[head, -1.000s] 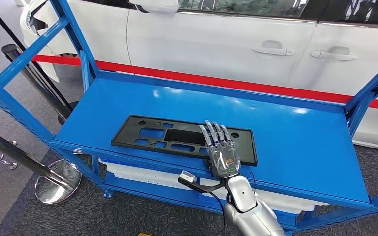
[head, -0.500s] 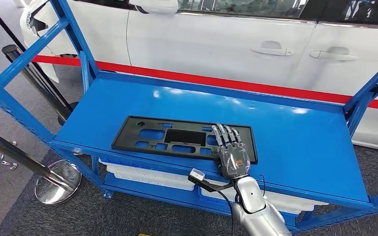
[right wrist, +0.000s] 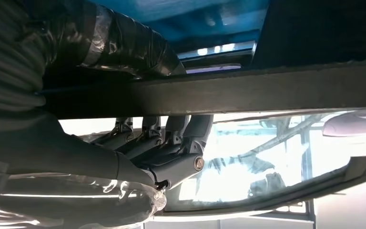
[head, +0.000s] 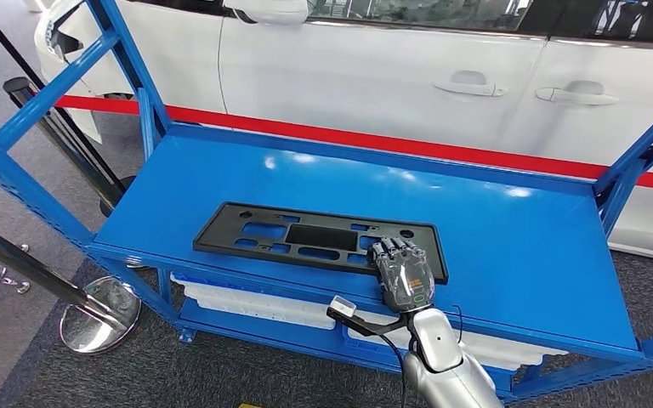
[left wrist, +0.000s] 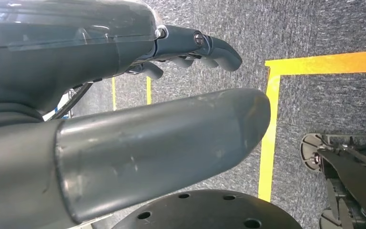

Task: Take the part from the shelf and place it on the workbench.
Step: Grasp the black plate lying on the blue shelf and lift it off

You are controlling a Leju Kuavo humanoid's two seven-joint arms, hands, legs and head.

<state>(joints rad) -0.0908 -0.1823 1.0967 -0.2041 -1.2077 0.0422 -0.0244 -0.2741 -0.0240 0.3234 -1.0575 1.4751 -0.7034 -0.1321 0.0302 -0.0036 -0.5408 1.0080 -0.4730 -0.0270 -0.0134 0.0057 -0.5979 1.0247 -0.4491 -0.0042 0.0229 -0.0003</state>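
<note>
Black part on blue shelf, unlabelled, gripped at its near edge by right hand.

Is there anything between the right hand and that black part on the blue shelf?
Nothing visible. The right hand is already at the black part, fingers curled over its near right edge on the blue shelf. Whether it has a firm grip is hard to tell.

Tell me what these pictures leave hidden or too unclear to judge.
- Head view: the right hand covers the near right edge of the black plastic part, so its grip underneath is hidden.
- Right wrist view: dark and close; fingers curl at the part's edge, contact unclear.
- Left wrist view: the left hand's thumb blocks much of the floor.
</note>
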